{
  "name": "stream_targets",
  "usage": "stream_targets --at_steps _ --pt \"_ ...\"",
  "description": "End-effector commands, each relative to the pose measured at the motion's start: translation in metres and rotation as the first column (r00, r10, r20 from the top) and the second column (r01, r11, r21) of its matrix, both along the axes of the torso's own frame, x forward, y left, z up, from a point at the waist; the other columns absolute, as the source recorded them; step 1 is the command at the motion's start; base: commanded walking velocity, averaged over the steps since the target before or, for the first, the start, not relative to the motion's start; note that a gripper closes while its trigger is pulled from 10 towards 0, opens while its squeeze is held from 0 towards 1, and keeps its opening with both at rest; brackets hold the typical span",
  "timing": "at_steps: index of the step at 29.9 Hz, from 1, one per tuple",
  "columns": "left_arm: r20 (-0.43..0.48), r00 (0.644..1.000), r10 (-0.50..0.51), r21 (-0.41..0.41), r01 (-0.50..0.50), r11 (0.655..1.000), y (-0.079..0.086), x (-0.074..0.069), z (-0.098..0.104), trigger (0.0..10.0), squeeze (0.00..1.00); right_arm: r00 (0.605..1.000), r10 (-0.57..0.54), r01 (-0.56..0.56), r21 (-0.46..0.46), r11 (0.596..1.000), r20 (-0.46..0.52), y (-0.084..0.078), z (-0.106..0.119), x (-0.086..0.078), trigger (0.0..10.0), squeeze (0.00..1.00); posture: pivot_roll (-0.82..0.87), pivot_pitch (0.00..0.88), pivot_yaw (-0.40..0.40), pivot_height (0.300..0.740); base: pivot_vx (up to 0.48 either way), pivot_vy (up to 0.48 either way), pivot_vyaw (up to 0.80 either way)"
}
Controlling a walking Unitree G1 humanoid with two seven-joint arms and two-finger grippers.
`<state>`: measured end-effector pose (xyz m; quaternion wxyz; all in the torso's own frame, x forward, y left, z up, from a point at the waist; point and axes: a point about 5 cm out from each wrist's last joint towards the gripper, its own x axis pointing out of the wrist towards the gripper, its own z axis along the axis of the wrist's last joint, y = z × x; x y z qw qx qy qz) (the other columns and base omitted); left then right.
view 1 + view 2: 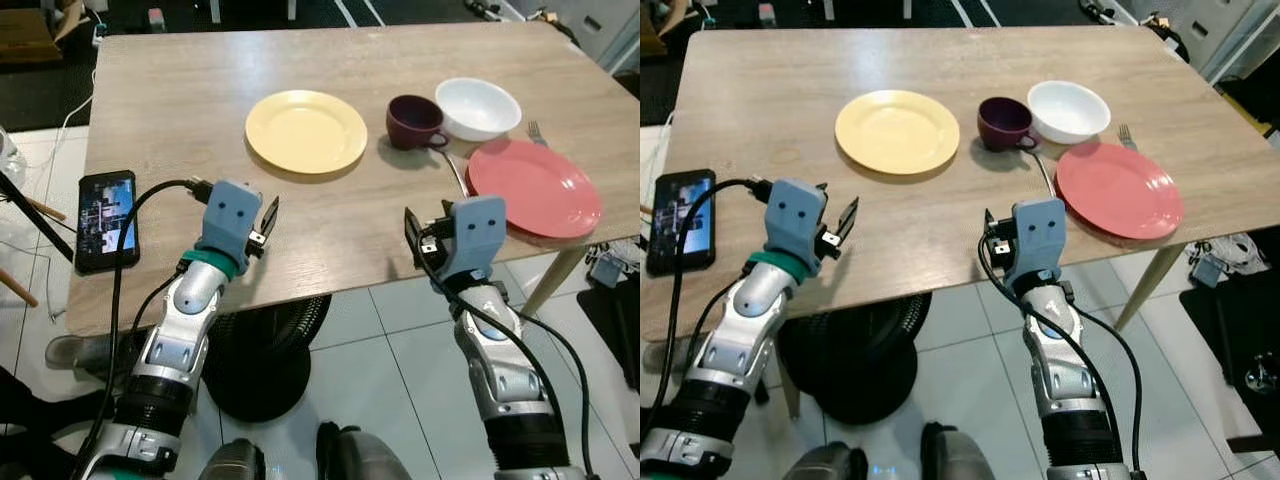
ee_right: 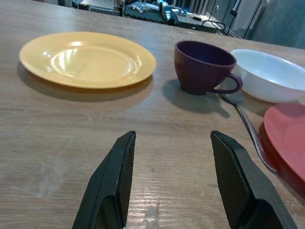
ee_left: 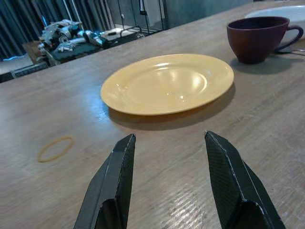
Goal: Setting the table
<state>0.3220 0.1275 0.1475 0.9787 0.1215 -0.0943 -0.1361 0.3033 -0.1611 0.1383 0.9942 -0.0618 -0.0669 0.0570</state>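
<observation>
Wooden counter carries the tableware. Yellow plate lies near the middle, apart from the other pieces. Dark purple cup stands upright to its right, handle turned toward the red plate. White bowl sits just beside the cup, on its far right. Red plate lies at the counter's near right edge. A spoon lies between cup and red plate, its handle running alongside the plate rim. A fork shows partly behind the red plate.

Left jaws hover over the near edge of the counter, spread wide, holding nothing, aimed at the yellow plate. Right jaws likewise spread wide and empty, over the near edge, facing the cup.

A phone with lit screen lies at the near left corner. A thin ring lies flat on the wood, left of the yellow plate
</observation>
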Motion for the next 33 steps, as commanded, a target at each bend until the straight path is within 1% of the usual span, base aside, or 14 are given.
stream_targets --at_steps 1,6,10,15,17,24,25,31,33 --pt "-0.015 1.0 -0.01 0.008 0.01 1.0 -0.002 -0.002 -0.005 10.0 0.05 1.0 -0.005 0.005 -0.004 1.0 -0.009 -0.001 -0.004 -0.002 10.0 0.0 0.01 0.025 -0.009 0.74 0.0 0.0 0.0" --pt "-0.008 1.0 -0.009 0.037 0.009 0.999 0.001 0.0 -0.002 10.0 0.07 1.0 0.011 -0.011 -0.017 1.0 -0.004 0.003 -0.003 -0.002 10.0 0.0 0.01 0.031 -0.008 0.74 0.0 0.0 0.0" --pt "-0.01 1.0 -0.004 0.044 0.005 0.999 0.003 0.0 -0.002 10.0 0.07 1.0 0.017 -0.017 -0.017 1.0 -0.005 0.005 -0.003 -0.002 10.0 0.0 0.02 0.033 -0.008 0.74 0.0 0.0 0.0" --pt "-0.011 1.0 0.002 0.069 -0.002 0.998 0.007 0.0 -0.002 10.0 0.07 1.0 0.025 -0.025 0.003 1.0 -0.009 0.008 -0.003 -0.002 10.0 0.0 0.03 0.041 -0.009 0.74 0.0 0.0 0.0" --pt "-0.015 1.0 0.005 0.069 -0.004 0.998 0.008 0.0 -0.002 10.0 0.05 1.0 0.025 -0.025 0.013 1.0 -0.01 0.009 -0.003 -0.002 10.0 0.0 0.03 0.044 -0.008 0.74 0.0 0.0 0.0" --pt "-0.022 1.0 0.007 0.045 -0.006 0.999 0.009 -0.001 -0.001 10.0 0.05 1.0 0.017 -0.016 0.03 0.999 -0.013 0.008 -0.003 -0.002 10.0 0.0 0.02 0.047 -0.007 0.74 0.0 0.0 0.0" --pt "-0.023 1.0 0.009 0.046 -0.008 0.999 0.009 0.0 -0.001 10.0 0.06 1.0 0.017 -0.016 0.036 0.999 -0.012 0.009 -0.002 -0.001 10.0 0.0 0.02 0.046 -0.007 0.74 0.0 0.0 0.0" --pt "-0.025 1.0 0.015 0.057 -0.013 0.998 0.009 0.001 0.0 10.0 0.05 1.0 0.025 -0.025 0.05 0.998 -0.007 0.014 0.0 0.0 10.0 0.0 0.03 0.048 -0.006 0.74 0.0 0.0 0.0" --pt "-0.026 0.999 0.019 0.083 -0.016 0.996 0.012 0.001 -0.001 10.0 0.06 1.0 0.028 -0.028 0.057 0.998 -0.009 0.015 0.0 -0.001 10.0 0.0 0.03 0.058 -0.005 0.74 0.0 0.0 0.0"
